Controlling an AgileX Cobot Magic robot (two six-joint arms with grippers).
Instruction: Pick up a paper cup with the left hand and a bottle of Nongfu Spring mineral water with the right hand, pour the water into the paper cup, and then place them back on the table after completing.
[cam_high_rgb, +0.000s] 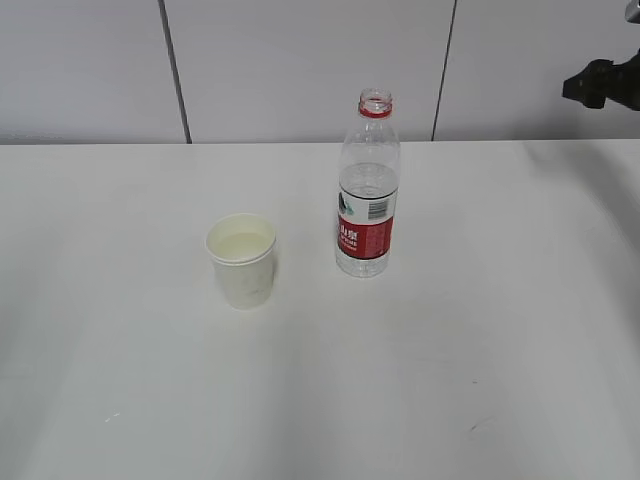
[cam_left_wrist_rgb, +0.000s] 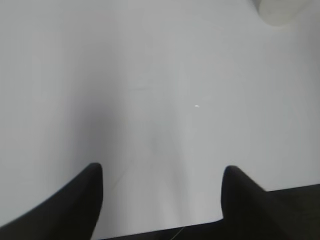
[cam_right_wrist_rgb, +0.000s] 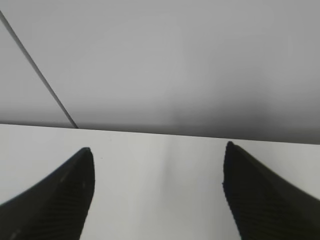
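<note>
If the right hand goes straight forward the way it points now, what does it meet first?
Probably the grey wall. The open right hand has only bare table ahead of it; no bottle or cup lies in its line.

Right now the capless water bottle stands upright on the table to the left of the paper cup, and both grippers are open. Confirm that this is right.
One thing is wrong: in the exterior view the water bottle stands to the right of the paper cup, not the left. The rest holds: it is capless and upright on the table, and the wrist views show the left gripper and the right gripper open.
</note>
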